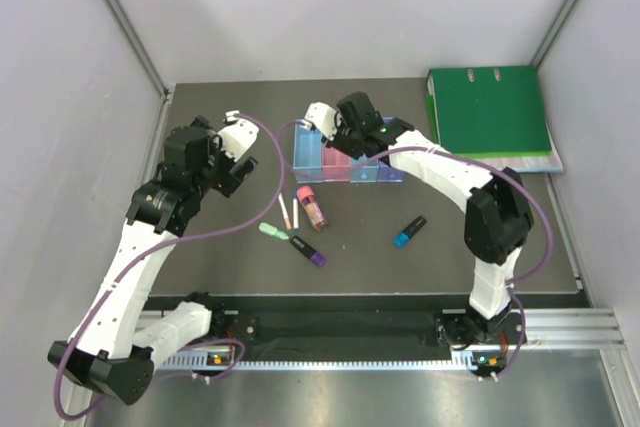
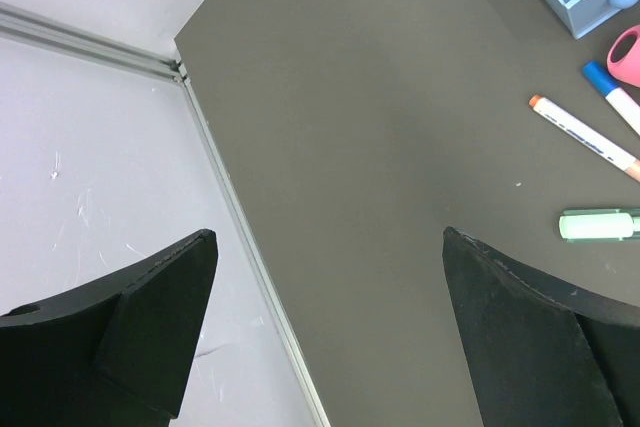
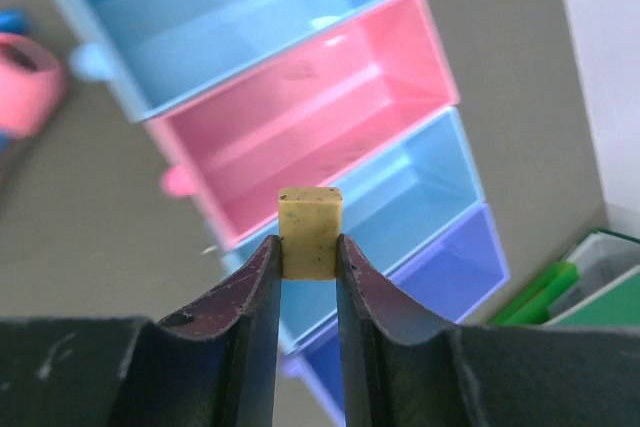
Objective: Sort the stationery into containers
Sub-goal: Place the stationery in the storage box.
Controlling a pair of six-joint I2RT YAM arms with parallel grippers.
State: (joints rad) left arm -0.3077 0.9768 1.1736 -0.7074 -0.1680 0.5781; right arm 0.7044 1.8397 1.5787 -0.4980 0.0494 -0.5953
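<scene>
Right wrist: your right fingers (image 3: 258,292) clamp the eraser (image 3: 310,232) over the bins (image 3: 330,117); centre on one, then release; left fingers (image 2: 150,327) gape empty.

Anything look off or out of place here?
Nothing stands out. The four bins sit in a straight row, intact; the right gripper pinches the tan eraser squarely; the loose markers simply await sorting.

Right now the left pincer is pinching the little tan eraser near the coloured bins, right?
Not quite. It is the right pincer that is pinching the little tan eraser near the coloured bins; the right wrist view shows it. The left pincer is wide open and holds nothing.
</scene>
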